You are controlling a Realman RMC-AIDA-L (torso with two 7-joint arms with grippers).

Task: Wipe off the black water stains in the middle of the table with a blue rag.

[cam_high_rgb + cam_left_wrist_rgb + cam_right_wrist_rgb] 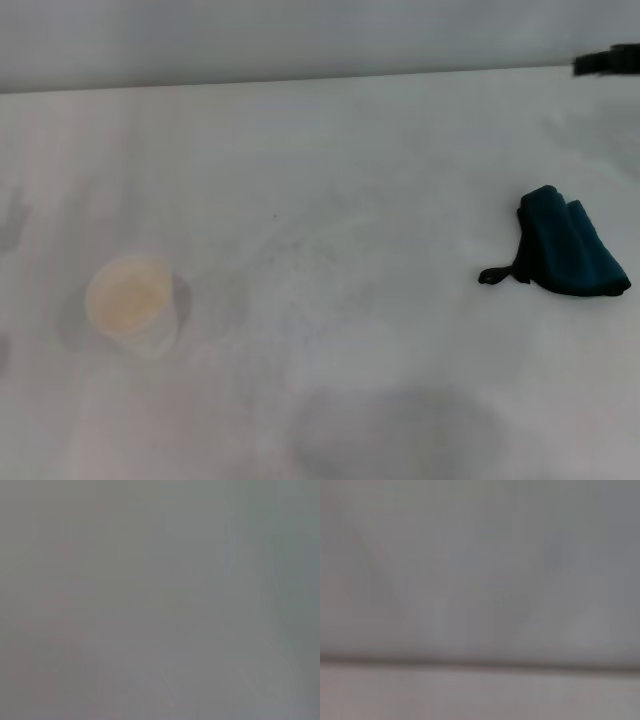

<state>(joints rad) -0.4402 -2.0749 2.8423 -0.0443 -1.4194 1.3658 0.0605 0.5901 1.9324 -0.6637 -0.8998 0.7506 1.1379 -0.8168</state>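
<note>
Fingers: you can't tell their state on either arm. The left wrist view shows only featureless grey, the right one also a dark line along the table's far edge, and the head view catches just a dark bit of hardware (608, 62) at the upper right edge, which may be the right arm; the left arm isn't in view at all. The blue rag (568, 248) sits at the right of the frame, bunched into a soft folded wad with a thin dark loop or tag trailing off its left side, lying flat on the table (330, 150) with nothing holding it. Mid-frame you get only faint grey speckling (310, 265), no solid black stain, so this fits either stains already wiped and rag set aside, or very light stains waiting; the pictures don't settle it. If you do wipe: grip the wad through its thick middle, not the loop, keep it pressed flat, use overlapping strokes. Table is matte white, smooth, low contrast. A translucent, pale yellowish cup (132, 303) stands at lower left, likely light, so keep strokes short of it.
</note>
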